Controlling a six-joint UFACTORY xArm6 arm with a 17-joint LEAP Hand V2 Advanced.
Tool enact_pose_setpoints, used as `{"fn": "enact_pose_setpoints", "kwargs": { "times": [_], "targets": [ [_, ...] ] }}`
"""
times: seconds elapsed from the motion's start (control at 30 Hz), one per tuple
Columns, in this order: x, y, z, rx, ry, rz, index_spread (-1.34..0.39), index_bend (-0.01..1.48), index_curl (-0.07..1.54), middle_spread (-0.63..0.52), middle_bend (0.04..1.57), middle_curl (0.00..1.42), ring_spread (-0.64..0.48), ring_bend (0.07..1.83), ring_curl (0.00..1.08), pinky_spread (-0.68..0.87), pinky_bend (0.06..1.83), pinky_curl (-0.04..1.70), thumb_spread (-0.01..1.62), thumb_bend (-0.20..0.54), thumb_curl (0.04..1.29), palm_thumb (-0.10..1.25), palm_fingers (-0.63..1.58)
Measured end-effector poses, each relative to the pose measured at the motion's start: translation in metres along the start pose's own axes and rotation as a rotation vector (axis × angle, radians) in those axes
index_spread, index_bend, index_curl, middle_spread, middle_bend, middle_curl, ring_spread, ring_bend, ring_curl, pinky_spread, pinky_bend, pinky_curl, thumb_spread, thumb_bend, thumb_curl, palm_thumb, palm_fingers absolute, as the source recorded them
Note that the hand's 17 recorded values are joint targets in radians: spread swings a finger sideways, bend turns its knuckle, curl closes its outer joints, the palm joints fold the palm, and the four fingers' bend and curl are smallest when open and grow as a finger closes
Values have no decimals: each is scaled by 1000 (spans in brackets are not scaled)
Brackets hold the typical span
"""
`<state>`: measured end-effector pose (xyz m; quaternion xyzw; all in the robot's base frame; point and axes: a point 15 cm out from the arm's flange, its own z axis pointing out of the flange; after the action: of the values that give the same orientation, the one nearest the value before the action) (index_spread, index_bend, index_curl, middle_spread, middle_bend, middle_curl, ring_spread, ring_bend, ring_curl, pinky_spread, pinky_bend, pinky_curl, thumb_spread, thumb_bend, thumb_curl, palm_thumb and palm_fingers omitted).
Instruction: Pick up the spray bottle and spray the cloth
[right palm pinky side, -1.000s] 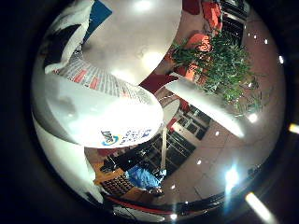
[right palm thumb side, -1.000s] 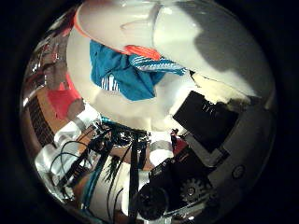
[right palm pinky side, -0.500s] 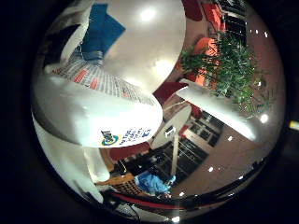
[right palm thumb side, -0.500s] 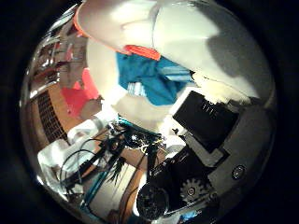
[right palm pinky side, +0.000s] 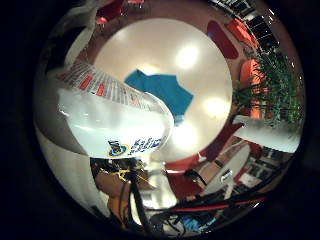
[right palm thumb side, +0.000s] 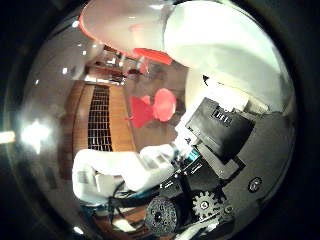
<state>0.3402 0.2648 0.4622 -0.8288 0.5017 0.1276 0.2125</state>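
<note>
Bottle in grasp. In the little finger side palm view the spray bottle (right palm pinky side: 107, 122) fills much of the picture, so it sits close against the palm: white body, a band of red and dark print round it, a blue and yellow mark near its rounded end. Past that end lies the round white table (right palm pinky side: 200, 65), and on it the blue cloth (right palm pinky side: 160, 90), flat, well apart from the bottle, with nothing touching it. Bright lamp reflections sit on the tabletop beside the cloth. Beyond the table's edge stands a green plant (right palm pinky side: 272, 82) with red seats near it.

In the thumb side palm view the bottle's upper part shows: a red-orange trigger (right palm thumb side: 150, 54) under the white head, pressed against the white shell of the hand (right palm thumb side: 200, 150). A white robot arm segment reaches across the view below it, with black housings and a small gear alongside. Hand is clenched round the bottle, holding it off the table. Behind, out in the room, a red chair (right palm thumb side: 152, 107) stands on a floor with a wood-slat wall (right palm thumb side: 100, 117) next to it.
</note>
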Motion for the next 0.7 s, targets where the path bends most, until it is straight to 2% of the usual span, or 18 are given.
{"fn": "enact_pose_setpoints", "kwargs": {
  "times": [0.27, 0.7],
  "targets": [
    [-2, -1, 80, 95, -211, 28, -194, 1171, 787, -102, 1417, 685, -226, 1347, 823, -196, 1026, 1430, 748, -19, 859, 1038, 1130],
    [-4, 7, 152, 149, -404, 19, -194, 1171, 786, -102, 1413, 688, -215, 1359, 818, -197, 1026, 1430, 734, -18, 872, 1042, 1130]
  ]
}}
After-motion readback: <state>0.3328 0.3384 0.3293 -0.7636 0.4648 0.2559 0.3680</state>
